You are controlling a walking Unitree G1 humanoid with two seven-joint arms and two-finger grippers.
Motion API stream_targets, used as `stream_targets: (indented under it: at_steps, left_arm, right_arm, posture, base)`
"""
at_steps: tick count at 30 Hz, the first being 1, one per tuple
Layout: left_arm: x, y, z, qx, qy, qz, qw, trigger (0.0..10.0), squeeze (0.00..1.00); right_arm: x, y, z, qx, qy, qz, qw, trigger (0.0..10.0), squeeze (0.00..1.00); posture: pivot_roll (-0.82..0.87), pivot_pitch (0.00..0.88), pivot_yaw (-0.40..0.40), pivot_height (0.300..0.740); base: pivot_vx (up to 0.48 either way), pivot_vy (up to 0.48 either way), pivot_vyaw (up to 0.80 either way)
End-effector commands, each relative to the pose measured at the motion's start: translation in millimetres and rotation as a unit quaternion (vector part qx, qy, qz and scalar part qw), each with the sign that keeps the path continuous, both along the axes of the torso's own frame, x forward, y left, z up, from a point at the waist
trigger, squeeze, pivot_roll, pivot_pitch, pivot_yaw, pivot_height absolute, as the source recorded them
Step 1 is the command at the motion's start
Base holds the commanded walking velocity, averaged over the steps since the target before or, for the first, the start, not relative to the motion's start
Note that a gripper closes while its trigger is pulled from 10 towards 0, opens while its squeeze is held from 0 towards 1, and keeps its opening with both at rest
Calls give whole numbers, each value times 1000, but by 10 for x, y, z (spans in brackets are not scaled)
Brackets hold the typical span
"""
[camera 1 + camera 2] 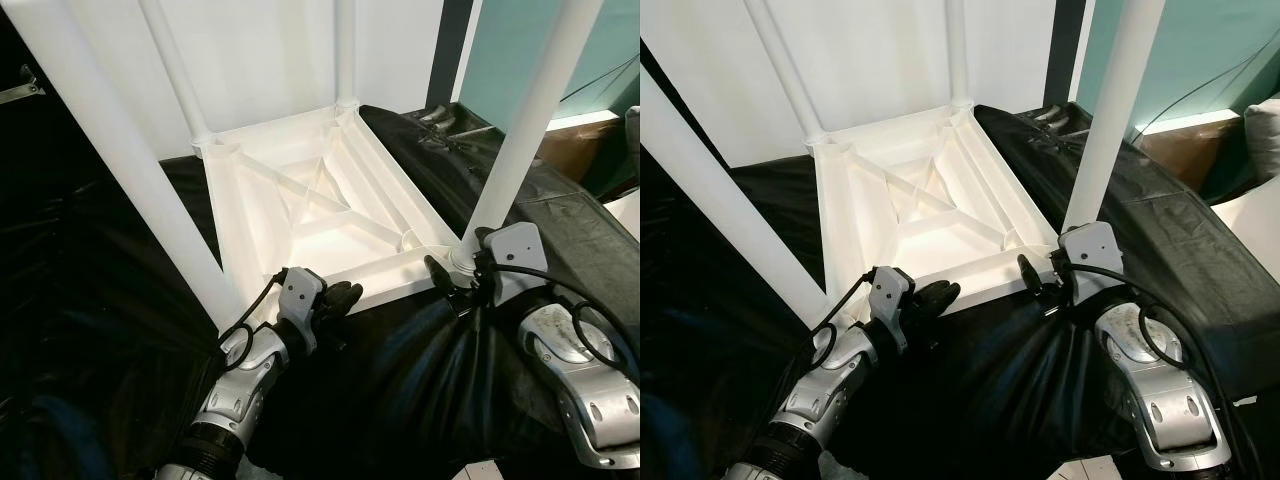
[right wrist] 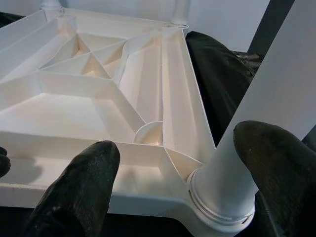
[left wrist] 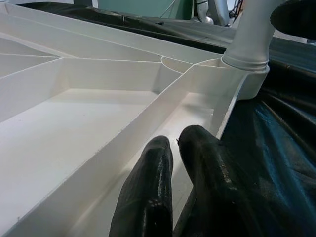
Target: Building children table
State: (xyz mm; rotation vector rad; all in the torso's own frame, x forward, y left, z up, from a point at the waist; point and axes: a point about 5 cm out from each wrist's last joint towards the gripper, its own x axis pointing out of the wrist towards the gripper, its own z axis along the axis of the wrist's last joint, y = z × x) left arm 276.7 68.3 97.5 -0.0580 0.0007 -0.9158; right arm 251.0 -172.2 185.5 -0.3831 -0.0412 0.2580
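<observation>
A white plastic children's table [image 1: 330, 215] lies upside down on black sheeting, its ribbed underside facing up. Four white legs stand up from its corners: the near right leg [image 1: 520, 130], the near left leg [image 1: 110, 140] and two far legs [image 1: 175, 70]. My left gripper [image 1: 340, 297] rests shut against the table's near rim [image 3: 217, 123], its fingers [image 3: 148, 182] pressed together. My right gripper [image 1: 458, 268] stands open around the base of the near right leg [image 2: 222, 187], with one finger [image 2: 79, 187] on each side.
Black plastic sheeting [image 1: 420, 380] covers the surface all around the table. A white wall [image 1: 260, 60] stands behind and a teal wall [image 1: 590, 50] to the right. A brown box [image 1: 575, 145] and cables lie at the far right.
</observation>
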Motion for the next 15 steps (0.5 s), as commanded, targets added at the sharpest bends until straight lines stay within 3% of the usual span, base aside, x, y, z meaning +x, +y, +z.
stream_targets:
  at_steps: [1, 7, 15]
  left_arm:
    - [-71, 53, -189, 25, 38, 1, 999, 10000, 0]
    - [-83, 59, -206, 29, 40, -5, 999, 10000, 0]
    - [-69, 45, -207, 30, 41, -9, 999, 10000, 0]
  right_arm:
    - [-12, -20, 122, 5, -34, -23, 999, 10000, 0]
    - [-82, 123, 2, 19, -18, -35, 999, 10000, 0]
    - [-136, 129, -47, 10, -13, -74, 997, 10000, 0]
  posture:
    - [-127, 48, 43, 740]
    - [-142, 56, 51, 740]
    - [-159, 58, 56, 740]
  base:
    - [0, 0, 0]
    - [0, 0, 0]
    - [0, 0, 0]
